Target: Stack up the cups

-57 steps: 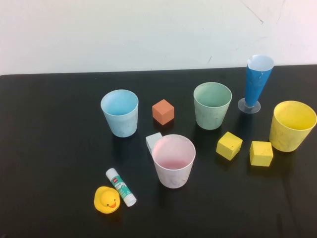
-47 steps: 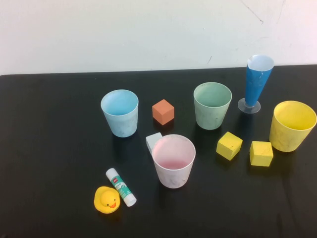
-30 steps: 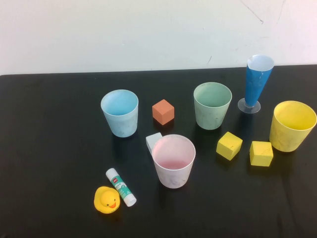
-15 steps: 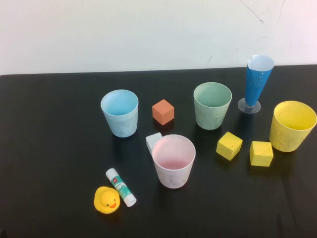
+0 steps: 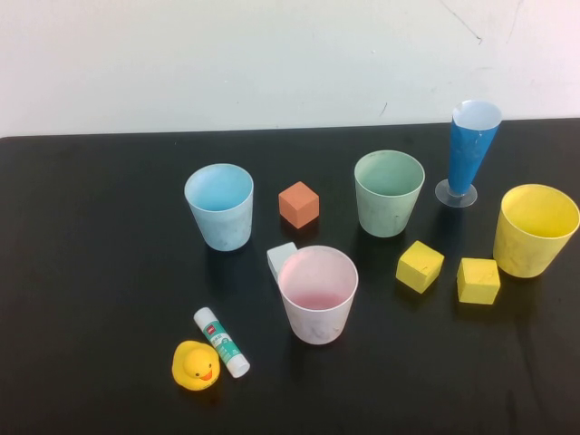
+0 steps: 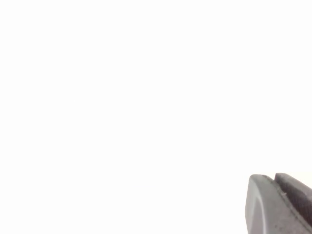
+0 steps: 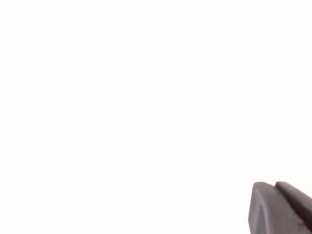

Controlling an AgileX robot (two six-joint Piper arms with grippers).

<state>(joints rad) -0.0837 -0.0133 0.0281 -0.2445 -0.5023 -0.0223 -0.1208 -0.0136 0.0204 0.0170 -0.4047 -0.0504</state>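
Black worktop [image 5: 91, 272] is looking crowded: pink cup [image 5: 317, 294] is touching a pale cube [image 5: 280, 258], risking a knock. Left gripper [image 6: 280, 204] and right gripper [image 7: 280, 207] are barely peeking in, both shut and empty.

Neither arm is being shown in the high view. In each wrist view, only a dark corner piece of the left gripper [image 6: 285, 204] and of the right gripper [image 7: 282, 207] is being caught at 4 o'clock, cut off by the edge against blank white. A pale cube [image 5: 280, 258] is being partly hidden behind the pink cup [image 5: 317, 294], at its 11 o'clock. The glue stick [image 5: 221, 342] label is being rendered too small to read.
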